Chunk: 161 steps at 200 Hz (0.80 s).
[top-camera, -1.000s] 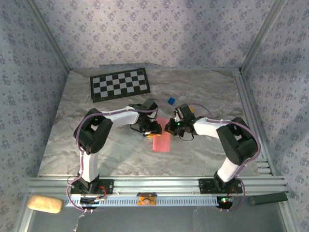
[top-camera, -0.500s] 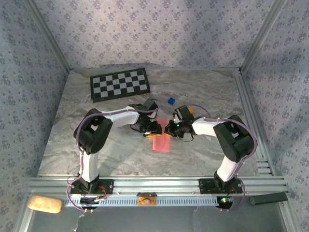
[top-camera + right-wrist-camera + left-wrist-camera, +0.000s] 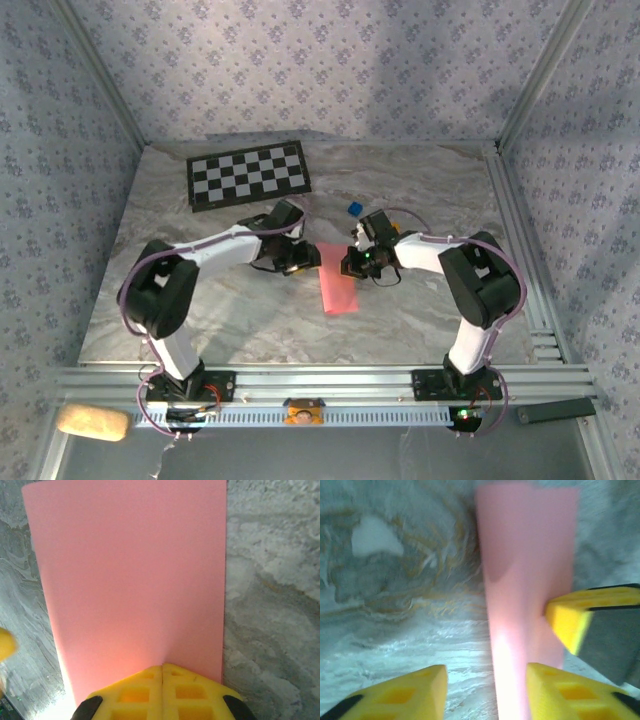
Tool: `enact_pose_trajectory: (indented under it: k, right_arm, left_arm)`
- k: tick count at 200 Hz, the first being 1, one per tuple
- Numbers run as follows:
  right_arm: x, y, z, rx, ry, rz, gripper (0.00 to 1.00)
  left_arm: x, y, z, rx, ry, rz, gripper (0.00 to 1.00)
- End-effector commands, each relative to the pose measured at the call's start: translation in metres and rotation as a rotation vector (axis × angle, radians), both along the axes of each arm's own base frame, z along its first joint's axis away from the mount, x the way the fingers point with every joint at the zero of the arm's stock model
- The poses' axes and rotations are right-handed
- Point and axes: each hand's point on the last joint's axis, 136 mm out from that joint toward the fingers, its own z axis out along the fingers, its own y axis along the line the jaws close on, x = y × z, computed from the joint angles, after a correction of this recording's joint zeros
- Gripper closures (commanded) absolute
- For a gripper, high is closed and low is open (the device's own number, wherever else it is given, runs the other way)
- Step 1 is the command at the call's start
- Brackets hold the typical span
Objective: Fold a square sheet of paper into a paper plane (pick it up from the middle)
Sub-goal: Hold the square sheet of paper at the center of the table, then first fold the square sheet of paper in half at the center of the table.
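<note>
The square sheet of paper [image 3: 337,282], salmon pink, lies on the marble table as a folded upright rectangle. In the right wrist view the paper [image 3: 130,570] spreads flat ahead of my right gripper [image 3: 162,690], which is shut with its tips pressed down on the sheet near its right edge. My right gripper [image 3: 350,264] sits at the sheet's upper right. My left gripper [image 3: 299,262] is open just left of the sheet. In the left wrist view the paper [image 3: 530,570] has its rounded left fold between the left gripper's [image 3: 487,692] fingers. One right fingertip [image 3: 570,622] touches the sheet.
A black-and-white checkerboard mat [image 3: 248,174] lies at the back left. A small blue block [image 3: 354,209] sits behind the right gripper. Patterned walls close in the table. A metal rail [image 3: 320,382] runs along the near edge.
The left arm has swung left, drawing its gripper off the sheet's upper left, and its jaws have widened a little. The sheet has turned slightly. The right gripper stays shut on it.
</note>
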Motion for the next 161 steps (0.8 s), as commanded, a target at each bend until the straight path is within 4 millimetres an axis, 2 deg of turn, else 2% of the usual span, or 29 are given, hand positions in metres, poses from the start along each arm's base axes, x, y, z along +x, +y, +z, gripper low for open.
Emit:
enact_pose_trajectory:
  k: [1, 23, 43, 105, 161]
  right_arm:
    - [-0.019, -0.028, -0.037, -0.147, 0.101, -0.005, 1.00]
    - [-0.019, -0.030, -0.038, -0.151, 0.103, -0.023, 1.00]
    - [-0.020, -0.031, -0.039, -0.151, 0.110, -0.036, 1.00]
    - [-0.022, -0.033, -0.041, -0.153, 0.120, -0.053, 1.00]
    - [-0.023, -0.035, -0.041, -0.156, 0.120, -0.060, 1.00]
  left_arm:
    - [0.006, -0.025, 0.032, -0.194, -0.038, -0.050, 0.66]
    - [0.004, -0.041, 0.040, -0.292, -0.033, -0.093, 0.83]
    - [0.003, -0.047, 0.035, -0.334, -0.011, -0.088, 1.00]
    - [-0.007, -0.058, 0.005, -0.339, 0.066, -0.105, 1.00]
    - [-0.019, -0.043, -0.035, -0.230, 0.116, -0.099, 1.00]
